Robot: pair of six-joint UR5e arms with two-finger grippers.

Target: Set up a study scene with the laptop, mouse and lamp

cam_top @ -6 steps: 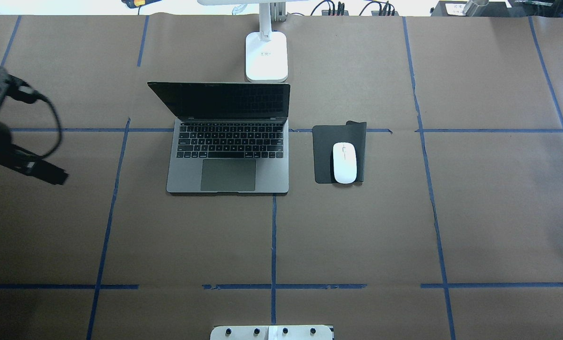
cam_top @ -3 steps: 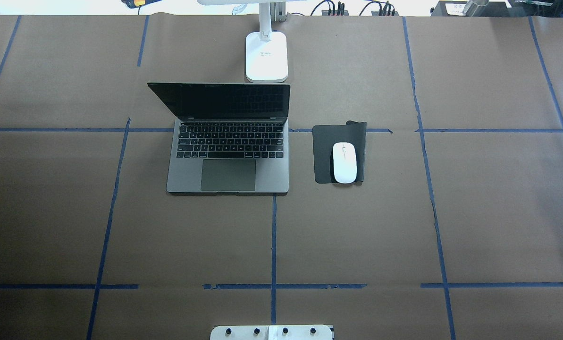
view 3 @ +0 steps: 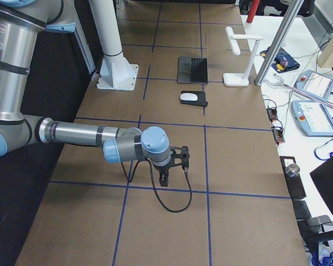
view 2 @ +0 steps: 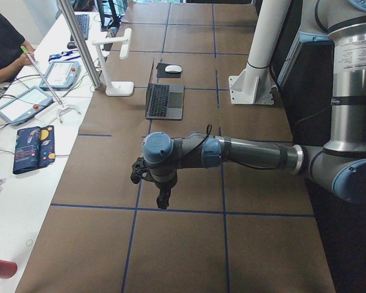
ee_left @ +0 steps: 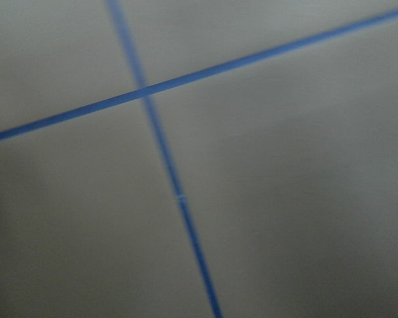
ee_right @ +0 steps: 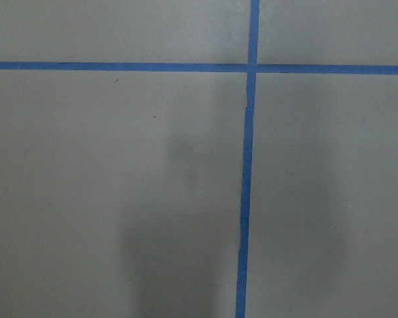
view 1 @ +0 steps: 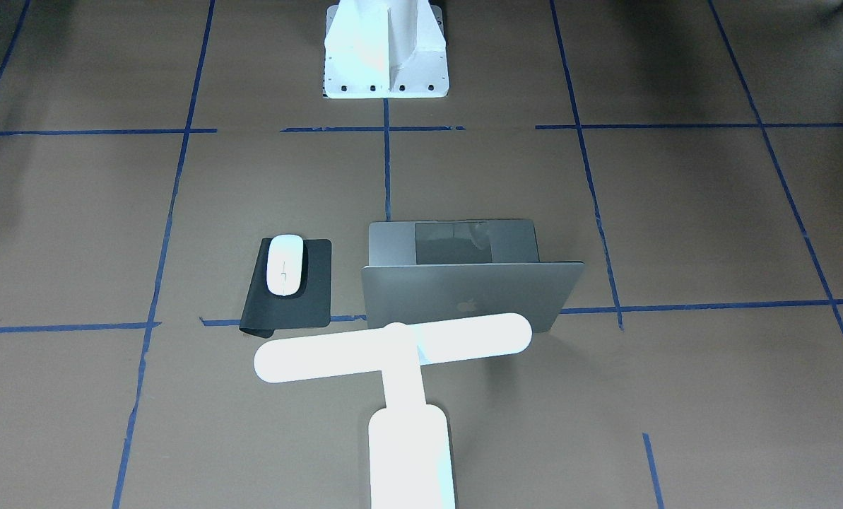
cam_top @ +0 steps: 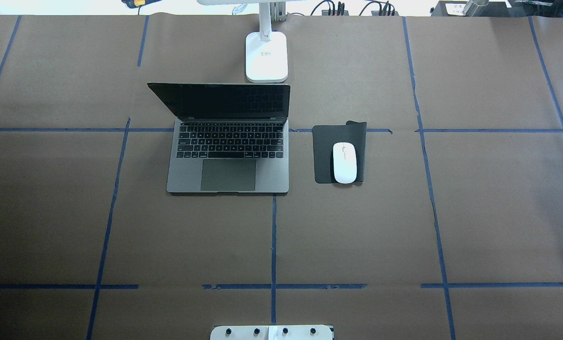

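A robot lab is being shown. A big table (cam_top: 50, 212) is being covered with brown paper (cam_top: 498, 212) and blue tape lines (cam_top: 273, 236). A grey robot arm (view 2: 256, 152) is being held over it. Control screens (view 2: 17, 105) are being kept beside it.

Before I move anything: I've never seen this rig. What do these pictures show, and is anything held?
This is a two-armed robot at a paper-covered table. Two pictures look down on it, one from behind the robot and one facing it. Two look along it from the ends. Two come from wrist cameras and show only the table and blue tape. An open laptop sits mid-table, with a mouse on a black pad to the robot's right of it and a lamp beyond it. The left gripper and right gripper hang over bare table with nothing visibly held; both are open.
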